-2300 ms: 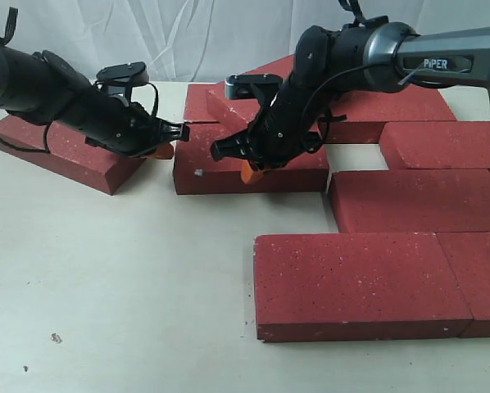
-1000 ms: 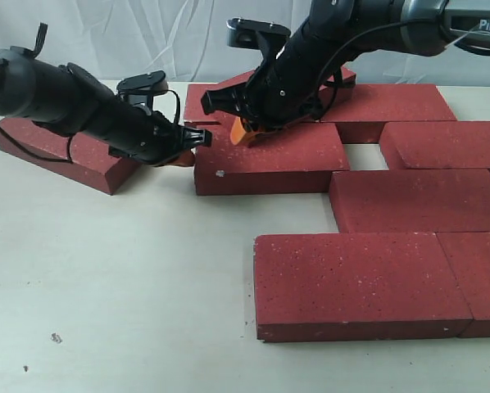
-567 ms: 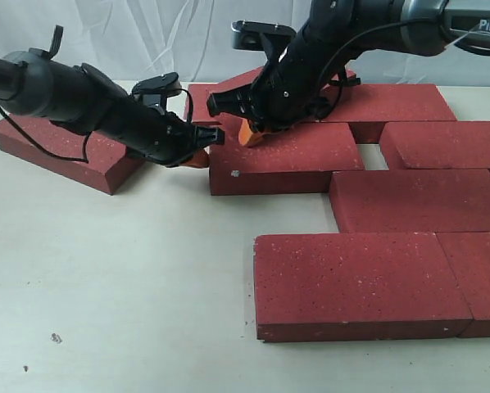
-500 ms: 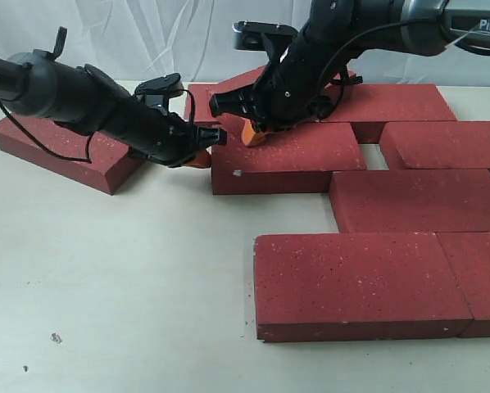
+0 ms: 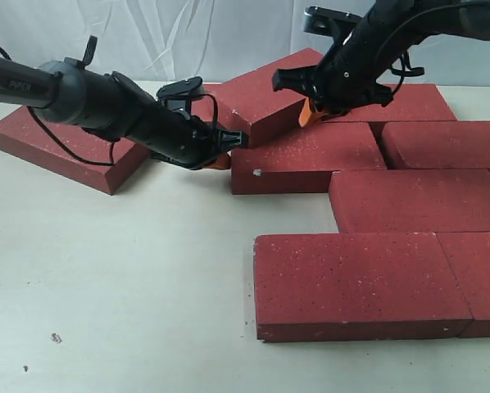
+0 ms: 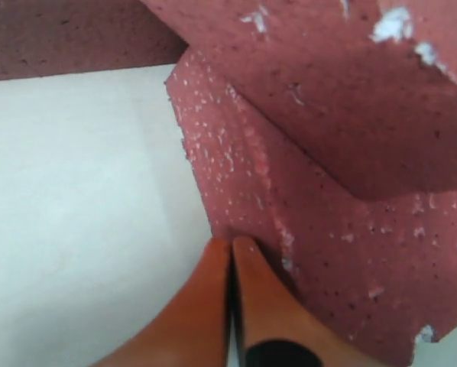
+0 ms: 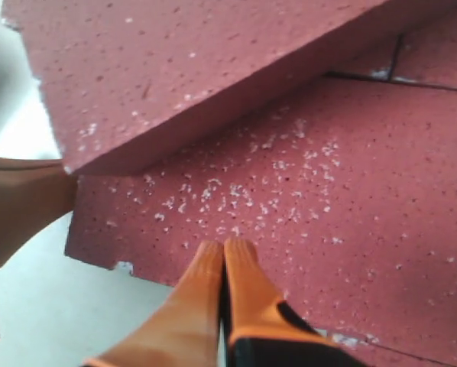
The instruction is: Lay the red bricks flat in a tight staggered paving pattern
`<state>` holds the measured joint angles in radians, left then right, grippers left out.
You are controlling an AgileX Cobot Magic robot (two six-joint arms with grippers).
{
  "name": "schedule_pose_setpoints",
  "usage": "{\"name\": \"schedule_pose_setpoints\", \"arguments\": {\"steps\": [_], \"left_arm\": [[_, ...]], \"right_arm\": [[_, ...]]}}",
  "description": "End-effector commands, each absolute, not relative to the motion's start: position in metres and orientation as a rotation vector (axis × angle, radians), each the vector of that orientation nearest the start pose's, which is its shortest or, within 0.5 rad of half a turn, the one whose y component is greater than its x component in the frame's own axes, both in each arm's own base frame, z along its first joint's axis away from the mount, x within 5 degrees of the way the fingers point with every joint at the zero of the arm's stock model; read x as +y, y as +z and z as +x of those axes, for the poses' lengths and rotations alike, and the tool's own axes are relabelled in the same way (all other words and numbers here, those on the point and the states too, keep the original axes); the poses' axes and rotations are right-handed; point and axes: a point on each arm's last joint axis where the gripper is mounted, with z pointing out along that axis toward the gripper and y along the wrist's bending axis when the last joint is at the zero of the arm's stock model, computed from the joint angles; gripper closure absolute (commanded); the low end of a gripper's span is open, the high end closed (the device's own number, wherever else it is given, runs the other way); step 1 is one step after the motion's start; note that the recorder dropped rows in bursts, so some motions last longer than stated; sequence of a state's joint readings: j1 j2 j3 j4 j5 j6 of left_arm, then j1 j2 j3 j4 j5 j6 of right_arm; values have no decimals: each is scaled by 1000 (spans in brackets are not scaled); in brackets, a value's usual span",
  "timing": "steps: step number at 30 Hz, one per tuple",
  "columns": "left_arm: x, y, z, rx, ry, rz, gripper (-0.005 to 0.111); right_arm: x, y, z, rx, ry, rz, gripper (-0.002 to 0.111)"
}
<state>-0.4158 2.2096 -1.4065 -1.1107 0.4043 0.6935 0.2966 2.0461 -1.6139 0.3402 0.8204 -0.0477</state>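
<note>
1. Outlier: lone brick (image 5: 61, 155), far left, lies flat on tabletop (image 5: 130, 286), well apart from the other red bricks.
2. Left tool (image 5: 221, 160): orange fingers (image 6: 213, 306) pressed together w/ nothing between them. Tips butt against left end of middle brick (image 5: 306, 155), low down by the tabletop.
3. Tilted brick (image 5: 261, 90): not flat. It sits skewed & tipped, near edge resting on the middle brick's top. What props its far side is hidden.
4. Right tool (image 5: 310, 110): fingers together too, empty. Tips are well above the middle brick's top face, just beside the tilted brick's edge. Not touching it.
5. Right side: right neighbour (image 5: 446, 143) & front pair (image 5: 351, 282) lie flat in staggered rows. Seams look mostly tight.
6. Handling (judgement):
   - Bricks prob. heavy, rigid & rough-grained, so lots of drag on the tabletop & no give.
   - Corners may chip, & the white grit on top suggests they shed.
   - Faces look too broad to clamp across.
   - Flat ones: shove w/ closed tips, low on an end face so the brick slides rather than tips.
   - Tilted one: grip across its thickness at the raised edge, or nudge it off sideways, then slide it home.
</note>
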Motion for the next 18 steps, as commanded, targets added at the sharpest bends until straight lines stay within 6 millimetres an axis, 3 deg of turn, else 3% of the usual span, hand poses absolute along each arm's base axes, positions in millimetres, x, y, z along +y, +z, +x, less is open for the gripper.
{"name": "schedule_pose_setpoints", "arguments": {"steps": [1, 12, 18], "left_arm": [[-230, 107, 405, 2552, -813, 235, 107], [-243, 109, 405, 2543, -855, 253, 107], [-228, 114, 409, 2571, -920, 243, 107]], "right_arm": [[133, 216, 423, 2723, 470, -163, 109], [119, 216, 427, 2722, 452, -123, 109], [118, 217, 428, 2710, 451, -116, 109]]}}
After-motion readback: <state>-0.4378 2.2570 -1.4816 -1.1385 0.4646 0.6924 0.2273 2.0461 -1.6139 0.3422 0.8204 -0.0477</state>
